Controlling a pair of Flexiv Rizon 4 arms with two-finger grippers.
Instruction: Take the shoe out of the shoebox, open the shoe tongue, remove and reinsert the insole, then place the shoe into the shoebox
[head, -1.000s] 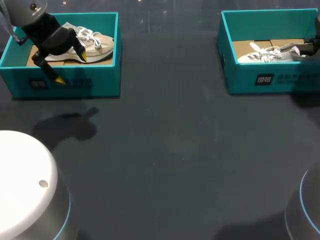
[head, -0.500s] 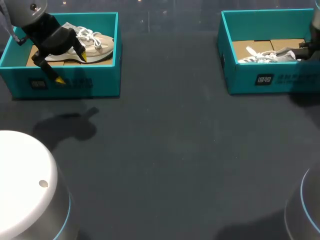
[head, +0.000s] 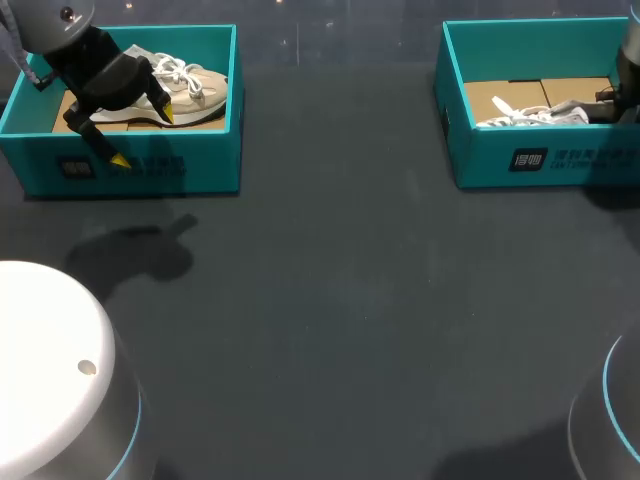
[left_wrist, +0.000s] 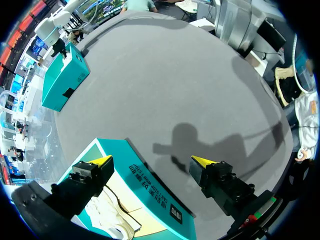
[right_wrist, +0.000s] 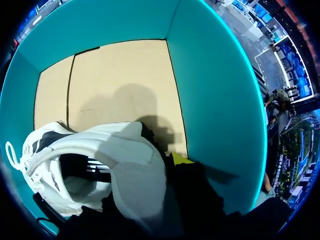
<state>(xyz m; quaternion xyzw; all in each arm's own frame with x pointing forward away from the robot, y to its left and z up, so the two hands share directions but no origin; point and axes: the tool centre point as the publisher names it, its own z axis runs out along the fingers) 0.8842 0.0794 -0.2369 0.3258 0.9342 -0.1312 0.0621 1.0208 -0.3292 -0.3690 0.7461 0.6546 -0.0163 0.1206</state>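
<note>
A white shoe (head: 530, 112) lies in the right teal shoebox (head: 545, 158) on its cardboard floor. My right gripper (head: 606, 104) is at the box's right end, shut on the shoe's heel. In the right wrist view, the heel collar of the white shoe (right_wrist: 100, 160) fills the right gripper (right_wrist: 152, 170); one yellow fingertip (right_wrist: 180, 159) shows beside it and the other is hidden. A beige shoe (head: 190, 90) sits in the left teal shoebox (head: 150, 170). My left gripper (head: 142, 137) hangs open over that box's front wall (left_wrist: 150, 185), one finger on each side, holding nothing.
The two boxes stand at the table's far left and far right, with dark bare tabletop (head: 340, 300) between and in front of them. The robot's white bases (head: 50, 380) sit at the near corners.
The white shoe has sunk lower into the right box with my right gripper. My left arm has not moved.
</note>
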